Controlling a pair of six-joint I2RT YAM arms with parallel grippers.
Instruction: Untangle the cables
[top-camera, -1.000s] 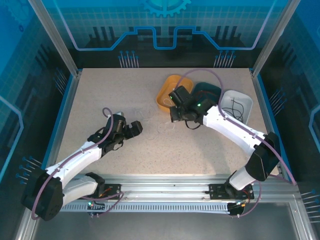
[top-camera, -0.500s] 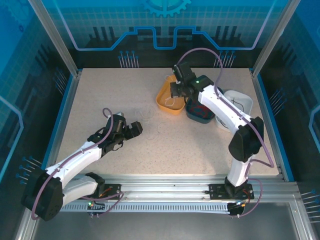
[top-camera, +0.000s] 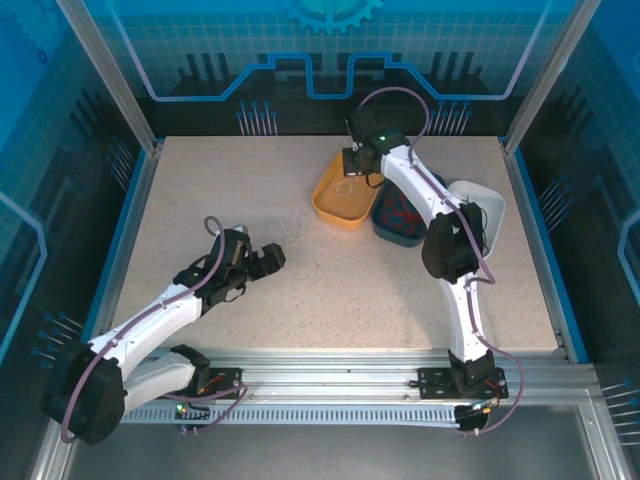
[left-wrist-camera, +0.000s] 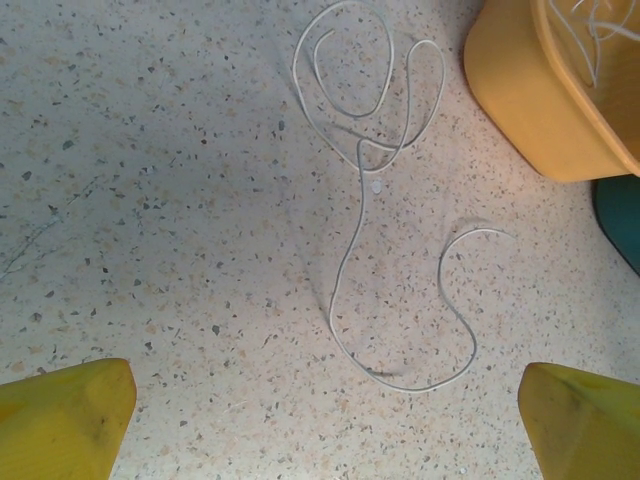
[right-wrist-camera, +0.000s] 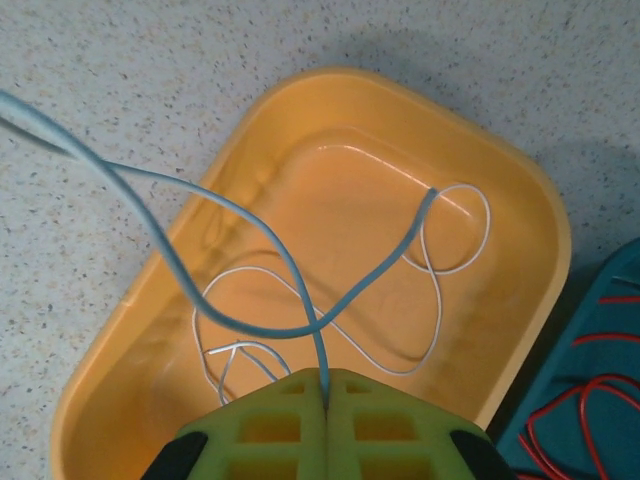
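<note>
With right gripper (right-wrist-camera: 325, 385) pinching white cable (right-wrist-camera: 320, 355), lower into yellow bin (right-wrist-camera: 350, 190) before release, tail possibly outside rim; left gripper (left-wrist-camera: 320, 420) spread wide.

A lab robot cell: aluminium frame (top-camera: 110, 75), blue printed panels (top-camera: 330, 50), speckled table (top-camera: 220, 180).

Table top (left-wrist-camera: 150, 200): matt, speckled stone-look, fine grain. Yellow tray (right-wrist-camera: 130, 350): smooth glossy plastic. Cable (right-wrist-camera: 170, 187) in my right gripper (right-wrist-camera: 325, 385): thin, smooth pale sheath. Right pads: matt green-yellow moulded plastic, gridded. My left gripper (left-wrist-camera: 328, 390) fingers (left-wrist-camera: 60, 420): matt yellow plastic, scuffed. Front rail (top-camera: 330, 365): brushed metal.
</note>
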